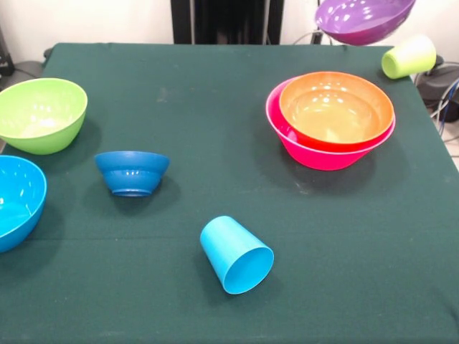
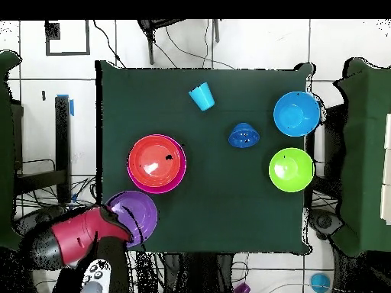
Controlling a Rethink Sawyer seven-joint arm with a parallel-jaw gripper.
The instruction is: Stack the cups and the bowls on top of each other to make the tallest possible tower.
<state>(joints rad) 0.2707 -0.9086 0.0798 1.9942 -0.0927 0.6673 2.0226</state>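
Note:
The purple bowl (image 1: 362,18) hangs in the air above the table's far right corner. In the overhead view my gripper (image 2: 121,227) is at its rim (image 2: 134,214) and holds it; the red arm covers the fingers. The tower is the orange bowl (image 1: 336,107) nested in the pink bowl (image 1: 323,154); it also shows in the overhead view (image 2: 156,160). The pale yellow-green cup (image 1: 409,56) lies on its side beside the purple bowl. The sky blue cup (image 1: 233,251) (image 2: 201,96) lies on its side near the front. The small orange bowl is out of view.
The lime green bowl (image 1: 39,115) (image 2: 291,169) and the sky blue bowl (image 1: 14,201) (image 2: 296,114) stand upright at the left edge. The small dark blue bowl (image 1: 133,172) (image 2: 243,136) lies on its side next to them. Cables (image 1: 445,100) lie on the floor beyond the table's right side.

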